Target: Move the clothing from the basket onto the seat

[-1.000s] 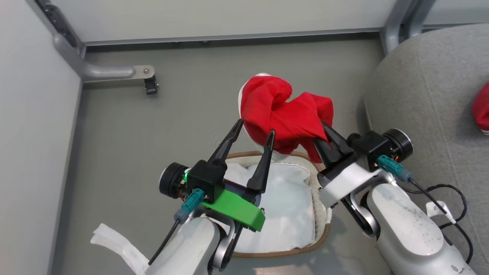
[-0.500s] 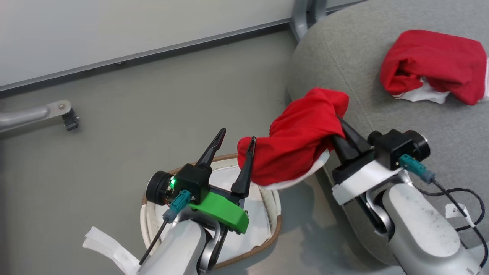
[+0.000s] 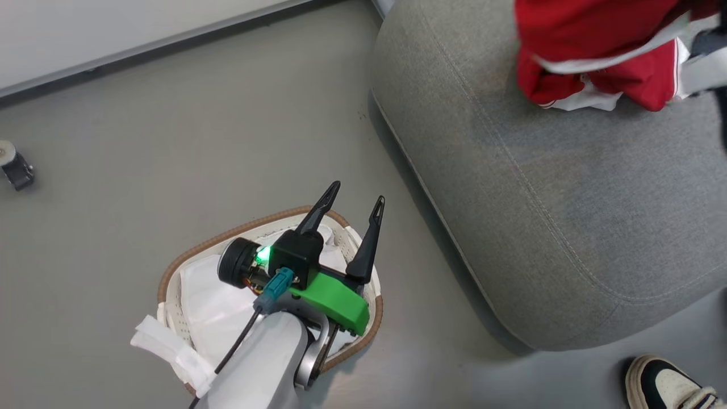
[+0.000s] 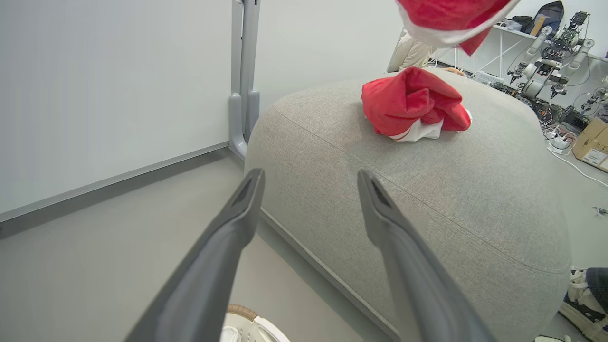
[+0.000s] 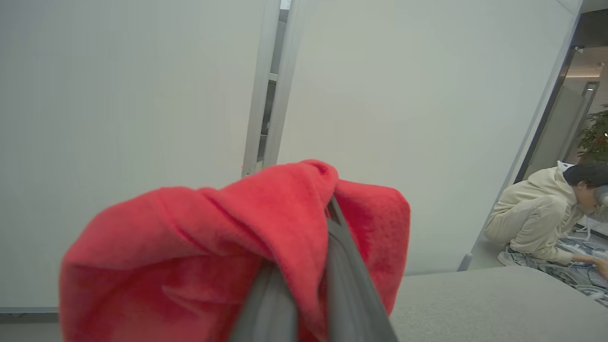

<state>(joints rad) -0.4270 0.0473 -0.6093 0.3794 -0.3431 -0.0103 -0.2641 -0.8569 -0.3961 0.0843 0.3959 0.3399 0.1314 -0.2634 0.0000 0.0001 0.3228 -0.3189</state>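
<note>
My right gripper (image 5: 319, 237) is shut on a red clothing garment (image 5: 228, 247) that drapes over its fingers. In the head view this held garment (image 3: 579, 25) hangs at the top right over the grey seat (image 3: 556, 204), just above another red-and-white garment (image 3: 585, 94) lying on the cushion. The left wrist view shows the lying garment (image 4: 413, 102) and the held one (image 4: 451, 16) above it. My left gripper (image 3: 347, 205) is open and holds nothing, above the far rim of the basket (image 3: 227, 236). Inside the basket I see the white liner (image 3: 210, 295).
A person's shoe (image 3: 664, 383) stands on the floor by the seat's near corner. A person (image 5: 541, 223) crouches beyond the seat. A castor wheel (image 3: 16, 165) sits at the far left. White wall panels and a metal post (image 4: 243, 80) stand behind the seat.
My right gripper has carried the red garment from above the basket to over the seat, above the other garment. The head camera has swung right. My left gripper stays open over the basket.
</note>
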